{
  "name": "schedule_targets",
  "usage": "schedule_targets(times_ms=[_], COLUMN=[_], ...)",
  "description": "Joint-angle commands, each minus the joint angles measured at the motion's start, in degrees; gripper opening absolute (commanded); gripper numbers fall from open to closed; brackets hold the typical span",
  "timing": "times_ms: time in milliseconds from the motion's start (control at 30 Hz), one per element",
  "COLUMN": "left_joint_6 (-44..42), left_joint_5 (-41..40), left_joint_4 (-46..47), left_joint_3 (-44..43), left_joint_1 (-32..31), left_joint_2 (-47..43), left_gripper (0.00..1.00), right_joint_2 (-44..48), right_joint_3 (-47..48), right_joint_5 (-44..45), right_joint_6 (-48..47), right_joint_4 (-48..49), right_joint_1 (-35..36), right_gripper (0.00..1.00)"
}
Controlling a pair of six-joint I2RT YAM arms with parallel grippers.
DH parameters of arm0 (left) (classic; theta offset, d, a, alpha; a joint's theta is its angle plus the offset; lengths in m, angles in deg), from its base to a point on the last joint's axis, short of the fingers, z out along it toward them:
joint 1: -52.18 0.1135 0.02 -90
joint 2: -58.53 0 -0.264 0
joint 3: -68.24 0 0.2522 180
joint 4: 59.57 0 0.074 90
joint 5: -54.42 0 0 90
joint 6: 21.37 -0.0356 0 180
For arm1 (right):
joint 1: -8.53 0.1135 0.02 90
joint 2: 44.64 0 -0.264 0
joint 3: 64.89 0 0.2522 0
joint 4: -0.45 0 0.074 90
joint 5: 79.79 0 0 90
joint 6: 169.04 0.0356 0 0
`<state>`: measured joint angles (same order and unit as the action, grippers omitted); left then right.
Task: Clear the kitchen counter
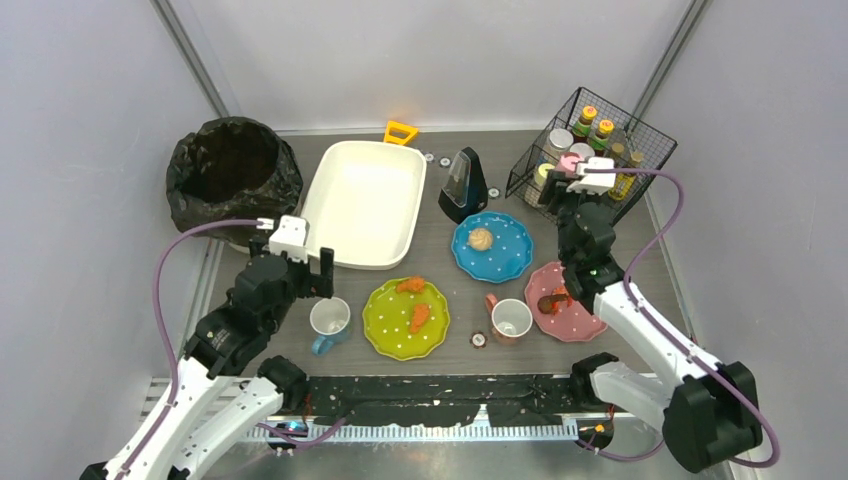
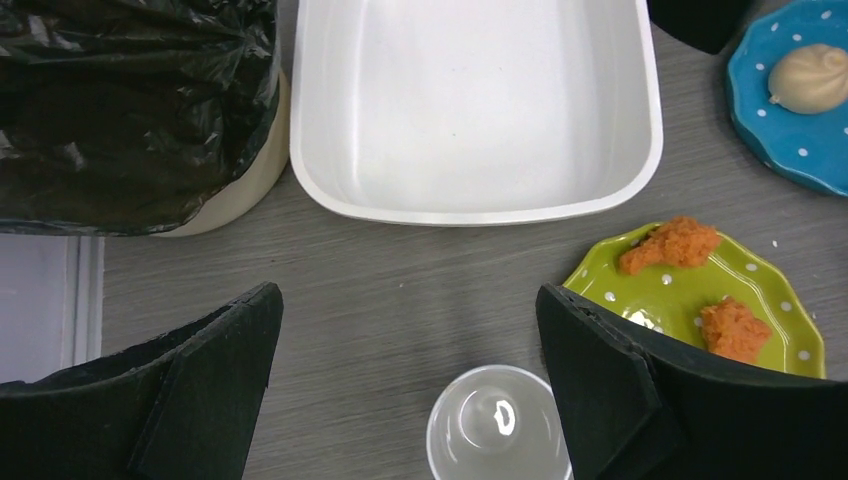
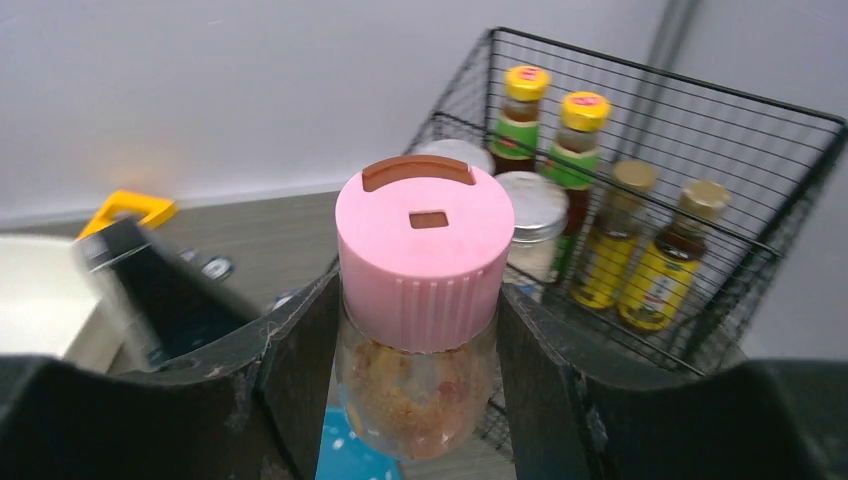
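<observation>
On the kitchen counter [image 1: 436, 255], tub [image 1: 365, 205] at left, wire basket [image 1: 650, 150] far right, mug [image 1: 329, 322] before tub.

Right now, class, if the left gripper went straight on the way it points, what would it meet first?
Probably bare kitchen counter, between the mug and the white tub. The left gripper points forward and slightly down with open jaws; the mug lies just short of that line, though depth is unclear.

Bright, even light; soft shadows
</observation>
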<state>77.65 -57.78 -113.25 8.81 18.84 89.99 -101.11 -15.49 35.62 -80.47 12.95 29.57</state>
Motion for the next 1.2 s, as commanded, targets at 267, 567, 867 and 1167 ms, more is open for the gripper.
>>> schedule_targets(times_ms=[267,567,867,1167], left_joint_6=[0.39,0.21,0.13,-0.04], left_joint_5=[-11.24,-11.78,-11.59,-12.79], left_joint_4=[6.90,7.60,7.84,8.35], left_joint_3=[3.10,3.67,3.88,4.21], left_joint_1=[0.22,0.30,0.30,0.31], left_joint_2=[-5.36,-6.13,-6.19,-7.35], left_gripper=[0.98,0.97,0.96,0.96], right_joint_2=[-15.33,-22.75,-28.07,-29.60], right_joint_3=[-1.27,-0.64,3.74,5.19], right_joint_5=[10.93,13.33,14.81,17.66], right_joint_6=[5.01,12.20,17.13,18.85], right_joint_4=[22.32,19.63,12.93,12.29], right_joint_1=[-9.96,-10.50,-10.58,-10.58], right_gripper=[0.05,0.06,0.22,0.27])
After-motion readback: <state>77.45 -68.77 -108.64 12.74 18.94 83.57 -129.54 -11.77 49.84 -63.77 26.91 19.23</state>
